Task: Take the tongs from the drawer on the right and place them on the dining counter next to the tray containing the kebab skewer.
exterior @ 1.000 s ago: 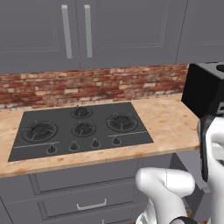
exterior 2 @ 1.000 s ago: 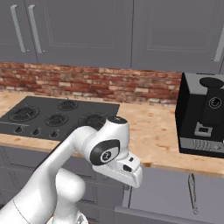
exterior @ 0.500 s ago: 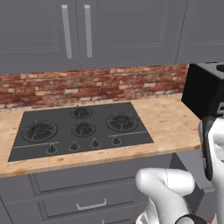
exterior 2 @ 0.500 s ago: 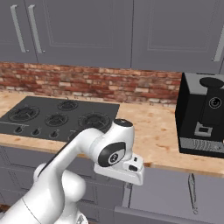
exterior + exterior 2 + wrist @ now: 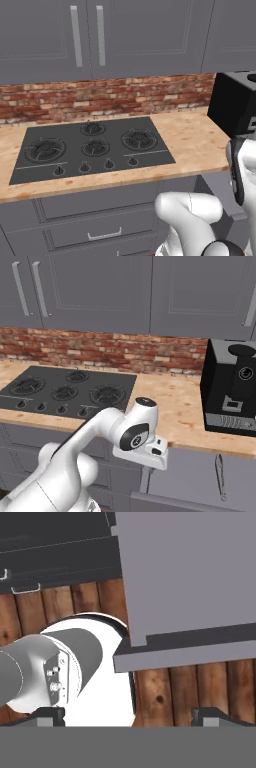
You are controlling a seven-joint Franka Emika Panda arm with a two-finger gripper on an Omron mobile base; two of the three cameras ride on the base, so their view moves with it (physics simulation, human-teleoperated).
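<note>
The drawer (image 5: 190,572) stands pulled open beneath my hand, with a grey box interior and its flat dark front (image 5: 185,649) towards the floor side of the hand view. Its rim juts out from the cabinet at the right of the hob counter (image 5: 220,192). My gripper (image 5: 130,716) hangs open above the drawer's front edge with nothing between its fingertips (image 5: 50,714). In the right base view my white hand (image 5: 142,452) sits just below the counter edge. The tongs lie in the open drawer, and the dining counter, tray and kebab skewer are out of view.
A black hob (image 5: 92,147) lies in the beige counter (image 5: 190,140) ahead, with a black coffee machine (image 5: 232,388) at its right end. Panelled drawers with a silver handle (image 5: 104,234) are below the hob. Wooden floor (image 5: 165,697) shows under the drawer.
The arm's forearm joint has swung slightly right and lower in the right base view. The hand has barely shifted and the gripper has stayed open.
</note>
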